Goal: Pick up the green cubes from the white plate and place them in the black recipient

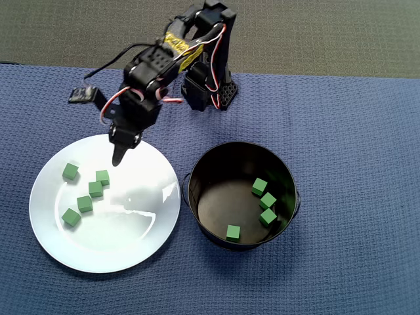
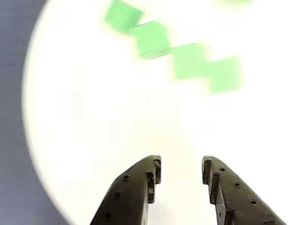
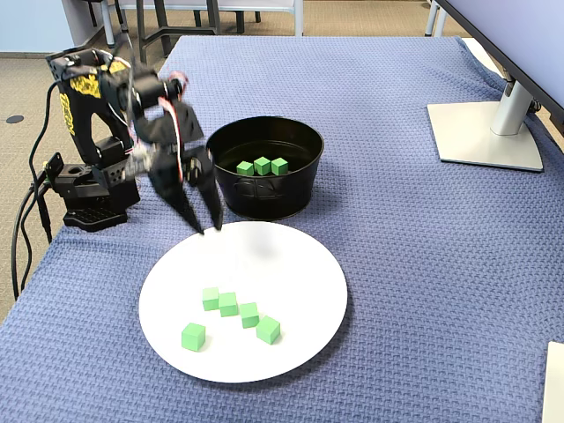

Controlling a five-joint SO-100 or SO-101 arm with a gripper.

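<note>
Several green cubes (image 1: 84, 203) lie on the left part of the white plate (image 1: 125, 243). Several more (image 1: 268, 200) lie inside the black recipient (image 1: 216, 210), to the plate's right. My gripper (image 1: 119, 159) hovers over the plate's far edge, open and empty, short of the cubes. In the wrist view the gripper (image 2: 182, 168) has its jaws apart over bare plate (image 2: 93, 117), with blurred cubes (image 2: 190, 60) ahead. In the fixed view the gripper (image 3: 208, 227) points down at the plate's (image 3: 291, 264) rim near the pot (image 3: 264, 198); the cubes (image 3: 249, 315) lie nearer the camera.
A blue woven cloth (image 1: 354, 164) covers the table. The arm's base (image 3: 88, 198) stands at the cloth's left edge in the fixed view, with cables beside it. A monitor stand (image 3: 485, 132) stands at the far right.
</note>
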